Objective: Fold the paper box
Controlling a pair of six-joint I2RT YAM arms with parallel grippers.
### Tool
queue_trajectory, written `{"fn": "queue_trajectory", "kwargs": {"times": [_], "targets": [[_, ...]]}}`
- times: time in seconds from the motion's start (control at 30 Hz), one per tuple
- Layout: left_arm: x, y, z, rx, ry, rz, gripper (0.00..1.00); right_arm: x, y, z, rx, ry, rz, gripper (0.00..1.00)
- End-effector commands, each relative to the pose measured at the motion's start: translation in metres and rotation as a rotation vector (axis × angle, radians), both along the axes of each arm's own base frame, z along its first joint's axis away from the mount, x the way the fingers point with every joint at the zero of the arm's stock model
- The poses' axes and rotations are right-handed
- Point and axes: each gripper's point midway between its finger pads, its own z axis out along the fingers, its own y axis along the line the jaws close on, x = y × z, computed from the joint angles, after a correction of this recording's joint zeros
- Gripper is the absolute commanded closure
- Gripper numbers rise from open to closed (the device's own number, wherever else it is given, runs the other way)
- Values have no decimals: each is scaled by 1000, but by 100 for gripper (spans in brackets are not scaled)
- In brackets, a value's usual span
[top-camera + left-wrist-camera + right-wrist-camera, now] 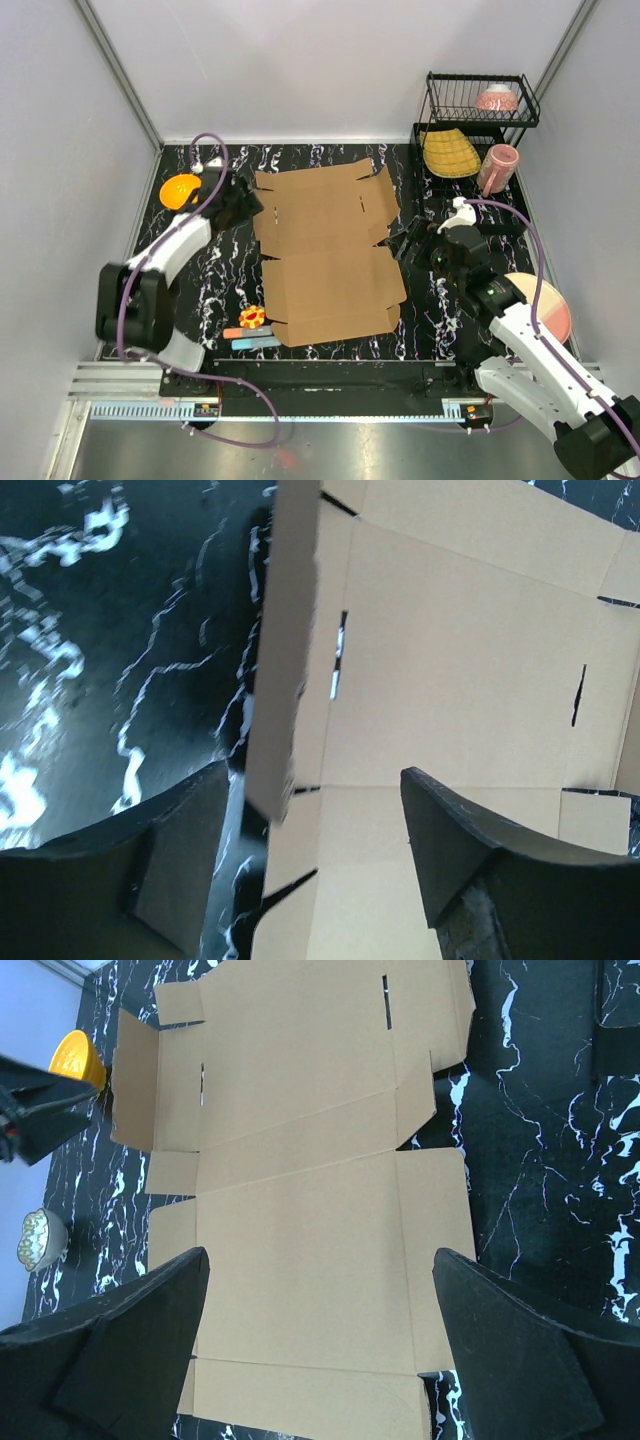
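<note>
Paper box (325,255): unfolded on the surface (430,330) between the 2 arms, left side flap tipped up.
Left gripper (243,205): at the box's left edge, jaws wide apart around that flap, gripping nothing, likely to stand it upright.
Right gripper (410,243): by the box's right edge, jaws spread, empty — probably ready to steady it.

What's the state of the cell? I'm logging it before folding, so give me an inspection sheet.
Surface: black marbled table.
Job's things: paper box lying flat, unfolded, left side flap raised.
Clutter: orange bowl; small multicoloured object; orange stick; blue stick; pink-and-cream plate.
Grippers: left gripper open, raised flap between its fingers; right gripper open at the box's right edge.
Cables: purple cable looped on each arm, off the box.
Surroundings: black wire rack holding pink bowl, yellow dish, pink cup; white walls.
</note>
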Motion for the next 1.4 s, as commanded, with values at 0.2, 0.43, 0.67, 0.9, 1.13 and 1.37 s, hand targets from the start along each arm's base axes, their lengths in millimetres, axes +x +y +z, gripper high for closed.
{"fn": "queue_trajectory", "kwargs": {"times": [0.2, 0.43, 0.67, 0.9, 1.13, 1.37], "targets": [[56, 0, -20, 144, 44, -102, 30, -2, -2, 15, -5, -45, 5, 0], [65, 6, -42, 251, 115, -186, 63, 7, 0, 3, -38, -4, 3, 0], [69, 3, -49, 270, 129, -245, 83, 14, 4, 6, -47, -1, 6, 0], [71, -17, 0, 243, -1, -335, 100, 20, 8, 25, -32, -26, 12, 0], [56, -56, 47, 200, -181, -503, 100, 22, 12, 45, -18, -50, 27, 1], [39, -72, 55, 172, -408, -512, 100, 20, 6, 55, -34, -72, 12, 1]]}}
